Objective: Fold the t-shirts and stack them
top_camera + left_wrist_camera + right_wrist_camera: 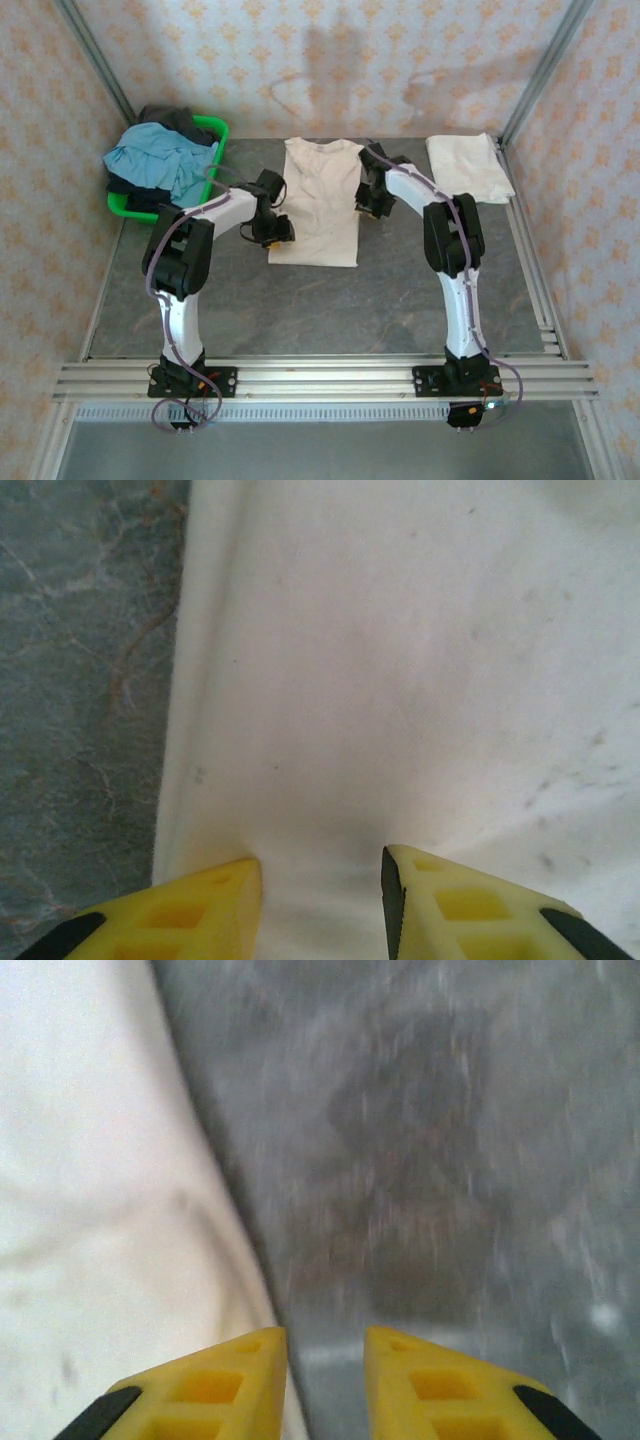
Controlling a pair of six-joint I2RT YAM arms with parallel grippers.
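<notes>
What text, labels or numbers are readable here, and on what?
No readable text in any view.
flat t-shirt: plain cream, no print showing.
folded t-shirt: plain.
green basket: no label visible.
wallpaper: ornament pattern only, no letters.

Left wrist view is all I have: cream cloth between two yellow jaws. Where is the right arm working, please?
Observer: The right gripper is at the right edge of the same t-shirt.
Operator: Is any shirt finished?
Observer: One folded t-shirt lies at the far right corner of the table.
Operator: More clothes waiting?
Observer: A green basket, far left, holds a light blue garment and a dark garment.
</notes>
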